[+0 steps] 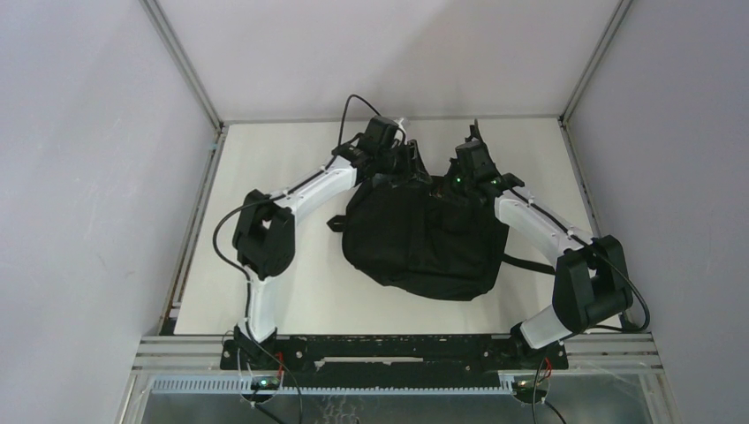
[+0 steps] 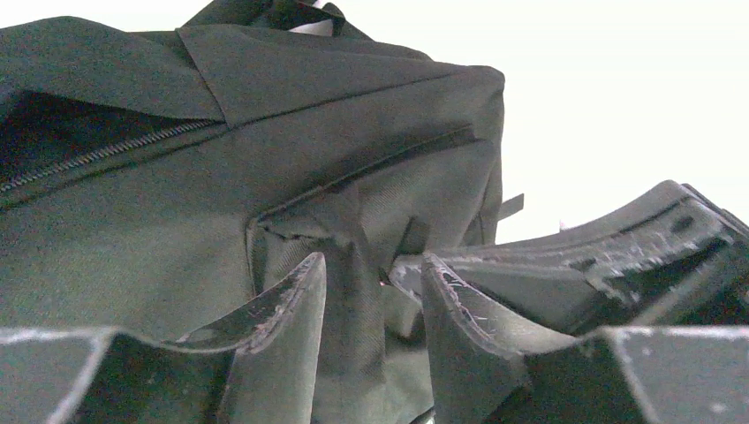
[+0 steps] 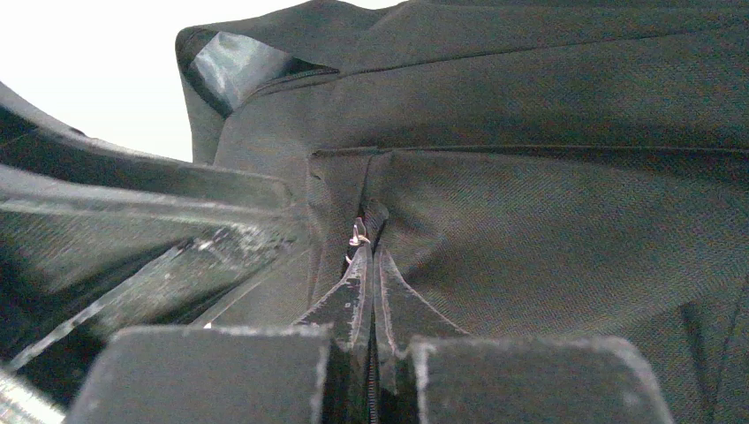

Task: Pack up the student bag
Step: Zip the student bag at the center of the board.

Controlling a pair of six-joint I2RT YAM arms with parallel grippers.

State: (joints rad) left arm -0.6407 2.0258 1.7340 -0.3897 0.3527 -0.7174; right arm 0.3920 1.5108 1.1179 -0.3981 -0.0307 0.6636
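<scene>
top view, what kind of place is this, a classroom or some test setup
Most likely a robot test cell, not a classroom: a pale table boxed in by plain grey wall panels on metal framing, with two arms bolted to a rail at the near edge. Only the student bag lies on it.

walls: plain pale grey panels (image 1: 79,177) on three sides, joined by metal corner posts (image 1: 181,62)
table: off-white top (image 1: 265,150), metal rail (image 1: 397,353) along the near edge
light: even, bright, soft shadows on the table
</scene>
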